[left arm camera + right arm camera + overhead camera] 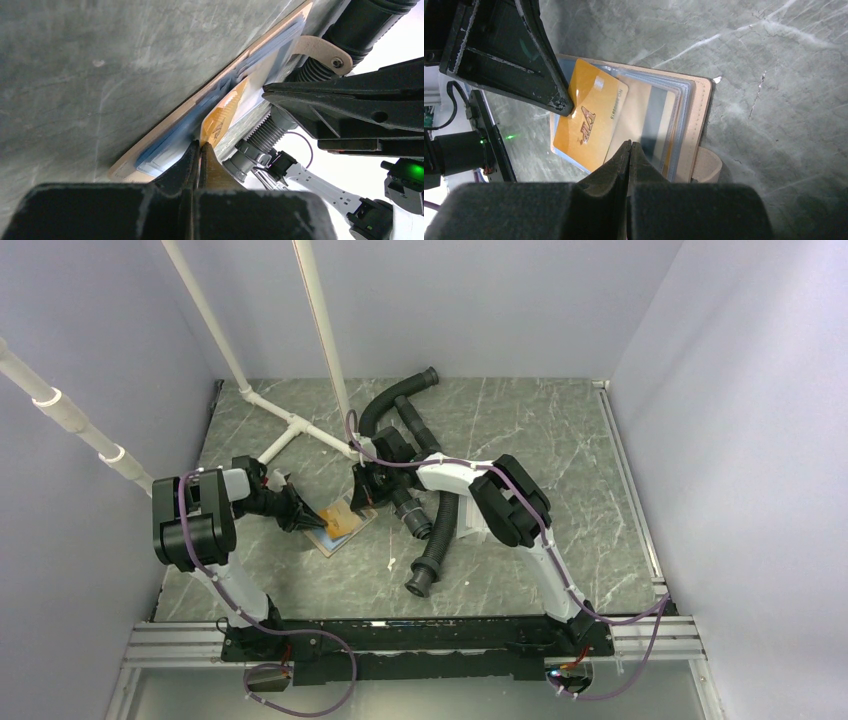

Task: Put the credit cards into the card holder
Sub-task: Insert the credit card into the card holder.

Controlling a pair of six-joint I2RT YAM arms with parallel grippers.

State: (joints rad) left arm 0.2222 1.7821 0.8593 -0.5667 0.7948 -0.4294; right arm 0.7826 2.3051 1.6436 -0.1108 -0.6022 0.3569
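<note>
Thin orange-yellow plastic card (586,120): one only seen loose. It lies askew on top of the open, tan, leather-like folding card holder (703,115), not yet inside a clear sleeve. Grey and blue shapes show within the sleeves; cannot tell if they are cards.

Card holder: one, spread flat on the grey marbled table (774,75) between the two arms, with its small snap tab (708,165) poking out of the far tan edge.

Card's long axis runs roughly along that tab-side edge, a little skewed.

Left gripper (200,146): jaws together at the middle of the card's near long edge, and the card looks nipped there. The card lies straight ahead of these fingertips, the sleeves beyond it toward the tab side. My reading is that the push goes that way, square to the long axis, once the skew is corrected.

Right gripper (629,145): jaws together on nothing, tip over the sleeves just beside the card. Whether it touches them, cannot tell.

Both arms are at the holder; the left is the one on the card.

Around: black corrugated hoses (432,550), three stretches showing; white plastic pipes (290,425) behind.
</note>
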